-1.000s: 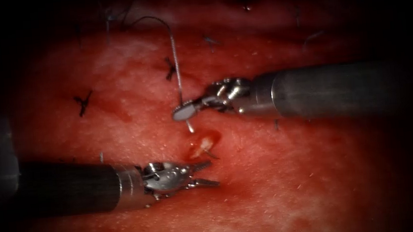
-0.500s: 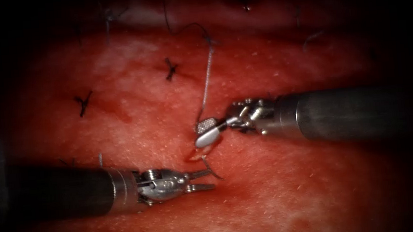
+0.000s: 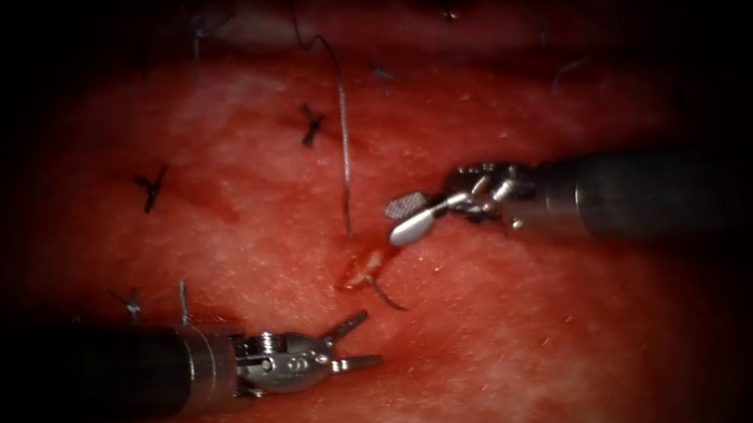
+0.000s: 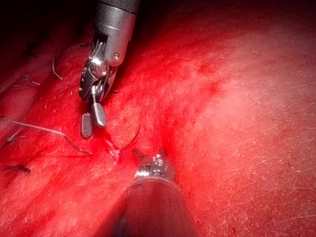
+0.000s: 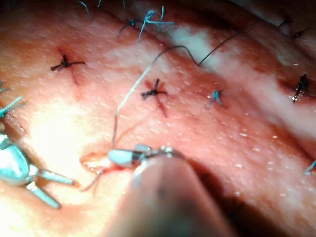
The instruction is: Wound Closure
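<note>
Left tool: the slim steel needle driver on the dark left shaft [image 3: 353, 339] is hovering low and to the left of the cut, its two jaws spread apart and holding nothing; it is also showing in the left wrist view [image 4: 148, 159] and the right wrist view [image 5: 47, 185].
Right tool: the steel needle driver on the grey right shaft [image 3: 404, 218] is sitting just right of the cut, its flat jaws parted and gripping nothing; it is also showing at [image 4: 93, 122] and [image 5: 126, 157].
Needle: the thin curved dark needle [image 3: 384, 293] is sitting in the tissue at the cut, one end sticking out on the lower right of the wound, free of both tools.
Thread: the fine pale-grey thread [image 3: 344, 142] is running from just above the cut upward and bending toward the dark far edge.
Tissue: the wet red pork surface [image 3: 533, 334] is carrying a small glistening cut [image 3: 365, 265] between the two tools.
Old stitches: dark knotted stitches [image 3: 310, 126] are lying up and left of the cut.
</note>
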Controlling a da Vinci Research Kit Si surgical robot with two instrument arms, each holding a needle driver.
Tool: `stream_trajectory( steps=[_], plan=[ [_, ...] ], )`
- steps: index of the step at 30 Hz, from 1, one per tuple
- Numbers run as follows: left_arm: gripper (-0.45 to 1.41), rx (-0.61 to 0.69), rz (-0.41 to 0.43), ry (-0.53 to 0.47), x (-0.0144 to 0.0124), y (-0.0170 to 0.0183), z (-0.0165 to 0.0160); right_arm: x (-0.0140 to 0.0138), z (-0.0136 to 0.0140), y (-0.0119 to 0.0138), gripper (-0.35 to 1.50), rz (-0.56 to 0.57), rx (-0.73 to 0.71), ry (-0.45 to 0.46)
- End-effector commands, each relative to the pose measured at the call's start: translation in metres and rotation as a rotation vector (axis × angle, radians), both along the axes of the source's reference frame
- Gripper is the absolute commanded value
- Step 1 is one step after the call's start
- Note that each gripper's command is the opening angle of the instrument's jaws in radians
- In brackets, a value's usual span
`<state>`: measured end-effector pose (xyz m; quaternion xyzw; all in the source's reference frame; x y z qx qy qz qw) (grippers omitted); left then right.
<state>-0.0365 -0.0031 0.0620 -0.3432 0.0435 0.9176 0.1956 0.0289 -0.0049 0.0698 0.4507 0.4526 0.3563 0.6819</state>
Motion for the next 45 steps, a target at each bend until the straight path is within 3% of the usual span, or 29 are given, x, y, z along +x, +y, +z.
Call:
stream_trajectory(
  steps=[1, 9, 20, 25, 26, 28, 30, 31, 32, 33, 34, 36, 37, 40, 42, 45],
  plan=[
    [0.46, -0.008, -0.006, -0.005, -0.0008, 0.0000, 0.0008, 0.0008, 0.0005, 0.0000, 0.93, 0.004, -0.001, 0.002],
    [0.46, -0.071, -0.041, 0.002, -0.0026, 0.0021, 0.0024, 0.0004, 0.0007, -0.0003, 0.86, 0.033, -0.010, 0.009],
    [0.41, -0.125, -0.058, -0.010, -0.0030, 0.0037, 0.0035, -0.0001, 0.0013, -0.0013, 0.79, 0.032, -0.021, 0.005],
    [0.11, -0.131, -0.067, -0.005, -0.0036, 0.0043, 0.0045, -0.0003, 0.0016, -0.0017, 0.76, 0.034, -0.026, 0.001],
    [-0.20, -0.137, -0.076, -0.006, -0.0039, 0.0044, 0.0046, -0.0005, 0.0017, -0.0018, 0.72, 0.046, -0.025, -0.003],
    [-0.45, -0.138, -0.081, -0.004, -0.0041, 0.0044, 0.0046, -0.0011, 0.0017, -0.0017, 0.69, 0.061, -0.023, -0.003],
    [-0.45, -0.139, -0.090, -0.008, -0.0041, 0.0043, 0.0045, -0.0014, 0.0017, -0.0018, 0.66, 0.068, -0.021, 0.001],
    [-0.45, -0.116, -0.141, -0.031, -0.0043, 0.0040, 0.0042, -0.0018, 0.0016, -0.0017, 0.64, 0.078, -0.019, 0.002],
    [-0.45, -0.095, -0.166, -0.050, -0.0044, 0.0038, 0.0040, -0.0021, 0.0015, -0.0017, 0.49, 0.079, -0.023, 0.001],
    [-0.45, -0.043, -0.205, -0.099, -0.0048, 0.0035, 0.0034, -0.0027, 0.0014, -0.0016, -0.25, 0.076, -0.044, 0.004],
    [-0.45, -0.014, -0.220, -0.124, -0.0049, 0.0033, 0.0031, -0.0030, 0.0013, -0.0015, -0.35, 0.078, -0.061, 0.003],
    [-0.45, 0.079, -0.281, -0.189, -0.0055, 0.0031, 0.0023, -0.0035, 0.0011, -0.0009, -0.35, 0.102, -0.139, -0.014],
    [-0.45, 0.128, -0.303, -0.238, -0.0058, 0.0033, 0.0019, -0.0037, 0.0010, -0.0008, -0.35, 0.095, -0.269, -0.006],
    [-0.45, 0.169, -0.334, -0.305, -0.0060, 0.0037, 0.0012, -0.0040, 0.0007, -0.0003, -0.35, 0.106, -0.322, -0.027],
    [-0.45, 0.224, -0.365, -0.372, -0.0060, 0.0041, 0.0005, -0.0042, 0.0006, 0.0004, -0.35, 0.100, -0.431, -0.036],
    [-0.45, 0.317, -0.414, -0.460, -0.0061, 0.0043, -0.0008, -0.0047, 0.0004, 0.0010, -0.35, 0.091, -0.472, 0.003]
  ],
)
